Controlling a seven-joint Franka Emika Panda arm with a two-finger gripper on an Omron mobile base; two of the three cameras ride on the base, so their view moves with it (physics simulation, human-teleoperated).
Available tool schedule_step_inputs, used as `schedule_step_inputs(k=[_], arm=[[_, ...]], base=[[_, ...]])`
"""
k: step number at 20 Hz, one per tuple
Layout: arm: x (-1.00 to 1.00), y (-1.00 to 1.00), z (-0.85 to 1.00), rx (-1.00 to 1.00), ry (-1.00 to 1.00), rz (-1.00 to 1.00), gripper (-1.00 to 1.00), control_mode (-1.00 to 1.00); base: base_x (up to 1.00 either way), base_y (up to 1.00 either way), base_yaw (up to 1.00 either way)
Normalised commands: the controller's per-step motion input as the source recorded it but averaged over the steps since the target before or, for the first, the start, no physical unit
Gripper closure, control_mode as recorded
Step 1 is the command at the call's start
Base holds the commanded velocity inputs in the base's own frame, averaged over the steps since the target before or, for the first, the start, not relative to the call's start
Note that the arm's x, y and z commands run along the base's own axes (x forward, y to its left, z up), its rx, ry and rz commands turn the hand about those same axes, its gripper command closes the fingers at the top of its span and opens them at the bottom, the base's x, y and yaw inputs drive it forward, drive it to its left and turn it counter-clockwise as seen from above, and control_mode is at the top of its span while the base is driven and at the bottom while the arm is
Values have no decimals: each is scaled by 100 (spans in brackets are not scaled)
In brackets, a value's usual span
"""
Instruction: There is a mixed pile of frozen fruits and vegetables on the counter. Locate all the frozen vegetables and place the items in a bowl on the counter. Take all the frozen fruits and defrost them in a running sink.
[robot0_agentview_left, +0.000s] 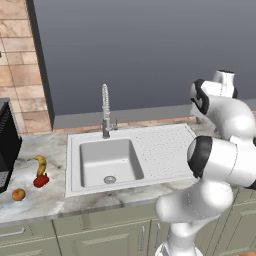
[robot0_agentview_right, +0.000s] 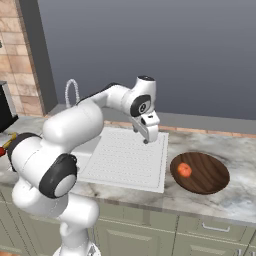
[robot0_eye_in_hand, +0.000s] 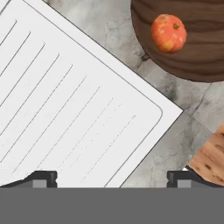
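Note:
The wide dark wooden bowl (robot0_agentview_right: 210, 176) (robot0_eye_in_hand: 197, 57) rests on the marbled counter (robot0_agentview_right: 235, 196) right of the sink, with a round orange-red vegetable (robot0_agentview_right: 184, 170) (robot0_eye_in_hand: 168, 33) lying in it. My gripper (robot0_agentview_right: 146, 136) (robot0_eye_in_hand: 113, 177) hangs open and empty over the right end of the sink's dotted drainboard (robot0_agentview_right: 127, 157) (robot0_eye_in_hand: 65, 100), a short way left of the bowl. Left of the sink (robot0_agentview_left: 107, 162) lie the yellow banana (robot0_agentview_left: 40, 163), the bright red lumpy vegetable (robot0_agentview_left: 41, 180) and the small orange-yellow fruit (robot0_agentview_left: 18, 194), the first two touching.
A tall chrome coil faucet (robot0_agentview_left: 105, 112) stands behind the basin. A dark appliance (robot0_agentview_left: 7, 145) sits at the counter's far left, next to the produce. A brown wood-grain patch (robot0_eye_in_hand: 212, 162) shows at the right edge of the hand view. My own arm (robot0_agentview_right: 75, 130) arches over the sink.

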Motion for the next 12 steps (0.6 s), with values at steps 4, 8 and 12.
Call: schedule_step_inputs(k=[4, 8, 12], arm=[[-25, 65, 21, 0, 0, 12, -100, -100], [-26, 65, 18, 0, 0, 15, -100, -100], [-24, 64, 15, 0, 0, 15, -100, -100]], base=[[0, 0, 0], [0, 0, 0], [0, 0, 0]])
